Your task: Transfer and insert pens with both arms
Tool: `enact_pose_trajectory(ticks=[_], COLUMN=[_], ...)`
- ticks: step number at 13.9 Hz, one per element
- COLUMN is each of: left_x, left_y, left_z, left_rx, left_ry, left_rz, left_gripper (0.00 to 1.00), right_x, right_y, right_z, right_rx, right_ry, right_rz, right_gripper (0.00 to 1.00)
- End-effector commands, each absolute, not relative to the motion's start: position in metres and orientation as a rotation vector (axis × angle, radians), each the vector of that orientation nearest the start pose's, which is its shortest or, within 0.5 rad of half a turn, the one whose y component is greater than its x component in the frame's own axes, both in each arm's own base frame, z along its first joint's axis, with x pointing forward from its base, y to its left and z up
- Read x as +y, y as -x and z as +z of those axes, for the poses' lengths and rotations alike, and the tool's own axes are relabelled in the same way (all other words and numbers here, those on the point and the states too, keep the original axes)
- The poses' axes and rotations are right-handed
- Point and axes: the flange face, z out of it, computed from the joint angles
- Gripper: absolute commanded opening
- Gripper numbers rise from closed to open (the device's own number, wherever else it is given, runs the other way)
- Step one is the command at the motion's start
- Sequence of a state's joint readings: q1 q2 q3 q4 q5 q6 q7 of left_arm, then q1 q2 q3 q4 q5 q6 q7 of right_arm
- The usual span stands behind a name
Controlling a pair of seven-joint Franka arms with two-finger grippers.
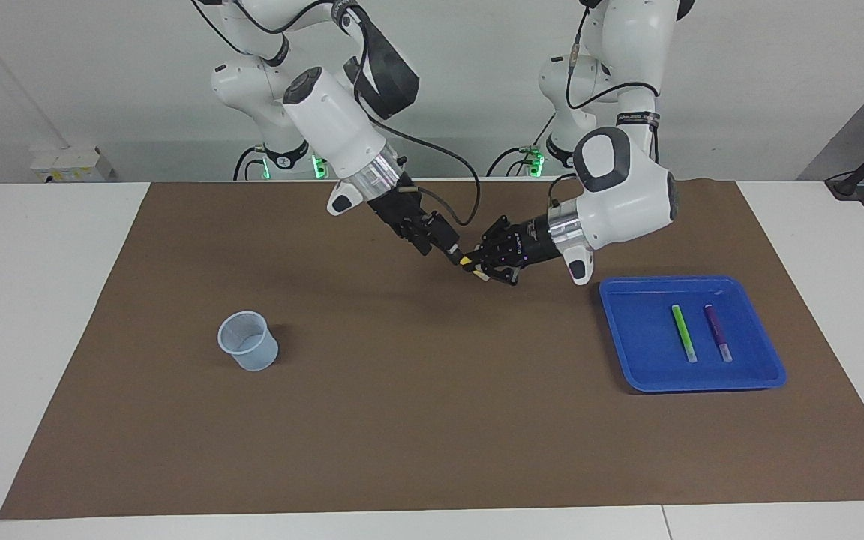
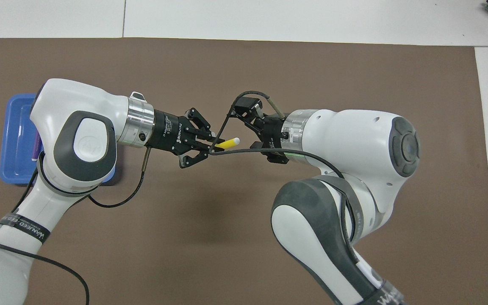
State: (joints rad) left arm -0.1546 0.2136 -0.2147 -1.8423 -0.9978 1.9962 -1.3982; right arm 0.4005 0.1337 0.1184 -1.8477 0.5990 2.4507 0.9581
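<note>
Yellow pen (image 2: 226,144) is up in the air over the middle of the brown mat (image 1: 417,420), pinched by its tail end in my left gripper (image 1: 479,268), fingertips clamped tight on it. Its long axis runs straight along the line between my two wrists, whitish cap leading, pointing right at my right gripper (image 2: 253,129). That's the relation that counts: cap end toward the right arm, and the right gripper is just beside it, jaws spread wide, the cap sitting about at their mouth. I can't tell from here whether the pads are brushing the barrel yet. My read is we're at the handover, and the right jaws need to close on the free end before my left lets go.

Containers now. The blue tray (image 1: 627,352) lies at the left arm's end of the table with the green pen (image 1: 683,332) and purple pen (image 1: 718,332) lying in it side by side, roughly parallel, not touching. The clear cup (image 1: 247,340) stands upright toward the right arm's end, well apart from everything, nothing visible in it. That's where I judge the yellow one is headed.
</note>
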Motion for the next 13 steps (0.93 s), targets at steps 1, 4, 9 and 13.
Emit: enact_pose_trajectory(ticks=[1, 4, 9, 13], left_x=[-0.2644, -0.2657, -0.2648, -0.2648], left_y=[-0.5617, -0.5640, -0.5642, -0.5642], left_z=[0.4456, 0.4476, 0.4485, 0.4485], left_rx=[1.671, 1.701, 1.701, 1.702], left_ry=[-1.652, -1.621, -1.620, -1.619], left_rz=[-1.036, -1.030, -1.027, -1.028], left_gripper=[0.00, 0.00, 0.00, 0.00], right_x=[0.3146, 0.3171, 0.3186, 0.3202], right_y=[-0.5510, -0.5497, -0.5485, -0.5480], right_z=[0.5001, 0.5002, 0.5012, 0.5006], right_rx=[0.991, 0.985, 1.002, 0.999], right_ry=[2.236, 2.237, 2.227, 2.227], right_rz=[0.030, 0.031, 0.040, 0.040], right_gripper=[1.00, 0.95, 0.76, 0.55])
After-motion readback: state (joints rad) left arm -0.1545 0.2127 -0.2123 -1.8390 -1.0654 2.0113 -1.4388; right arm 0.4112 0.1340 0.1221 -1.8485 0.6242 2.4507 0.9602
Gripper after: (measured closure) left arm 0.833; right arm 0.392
